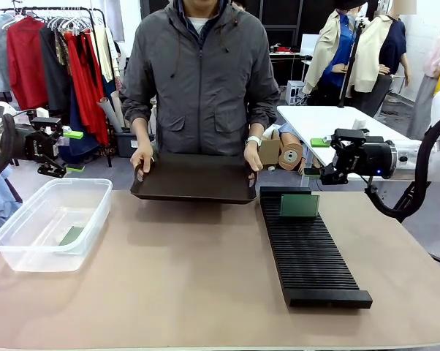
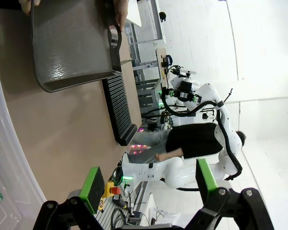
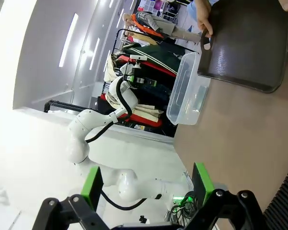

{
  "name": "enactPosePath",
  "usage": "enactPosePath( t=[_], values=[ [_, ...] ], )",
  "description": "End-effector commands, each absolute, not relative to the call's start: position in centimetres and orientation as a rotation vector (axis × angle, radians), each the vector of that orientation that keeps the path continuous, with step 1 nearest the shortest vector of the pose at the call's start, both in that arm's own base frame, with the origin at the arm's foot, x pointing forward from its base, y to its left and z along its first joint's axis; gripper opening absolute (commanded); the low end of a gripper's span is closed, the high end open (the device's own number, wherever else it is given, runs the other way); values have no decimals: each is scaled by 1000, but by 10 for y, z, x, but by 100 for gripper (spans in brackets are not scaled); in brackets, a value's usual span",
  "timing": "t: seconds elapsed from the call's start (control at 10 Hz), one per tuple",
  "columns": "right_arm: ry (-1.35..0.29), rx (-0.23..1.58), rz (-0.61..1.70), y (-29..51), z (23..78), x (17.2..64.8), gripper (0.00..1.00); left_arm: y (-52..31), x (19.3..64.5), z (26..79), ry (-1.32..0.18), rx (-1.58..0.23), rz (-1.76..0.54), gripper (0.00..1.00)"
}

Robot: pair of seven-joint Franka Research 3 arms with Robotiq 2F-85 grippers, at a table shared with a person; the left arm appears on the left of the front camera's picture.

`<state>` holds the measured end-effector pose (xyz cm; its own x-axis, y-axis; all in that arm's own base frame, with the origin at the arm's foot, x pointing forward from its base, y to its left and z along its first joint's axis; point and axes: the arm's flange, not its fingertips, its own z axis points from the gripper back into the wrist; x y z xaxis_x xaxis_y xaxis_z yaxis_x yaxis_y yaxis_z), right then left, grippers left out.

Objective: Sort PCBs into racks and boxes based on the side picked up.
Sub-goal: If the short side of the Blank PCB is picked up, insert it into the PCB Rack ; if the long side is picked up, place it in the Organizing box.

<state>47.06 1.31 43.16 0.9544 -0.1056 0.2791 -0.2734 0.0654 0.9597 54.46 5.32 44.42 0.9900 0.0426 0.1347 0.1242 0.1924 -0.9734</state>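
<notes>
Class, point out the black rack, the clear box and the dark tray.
black rack (image 1: pixel 308 252), front view, middle of its ribbed top
clear box (image 1: pixel 19 259), front view, near wall
dark tray (image 1: pixel 194 178), front view, flat floor

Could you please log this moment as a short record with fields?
left gripper: open, empty, raised beyond the table's left side
right gripper: open, empty, raised above the rack's far end
tray: black, held by the person's hands at both ends, at the far edge
box: clear, one PCB lying flat inside
rack: black, one PCB standing upright near its far end
</notes>
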Motion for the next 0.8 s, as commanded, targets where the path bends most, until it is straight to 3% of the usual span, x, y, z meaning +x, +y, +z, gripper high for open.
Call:
enactPosePath(
  t=[0.0, 0.7],
  values=[
    [-330, 1510, 143, 13, 432, 469, 100, 53, 544, 446, -144, -1375, -58, 100],
    [-330, 1510, 143, 13, 432, 469, 100, 53, 544, 446, -144, -1375, -58, 100]
  ],
)
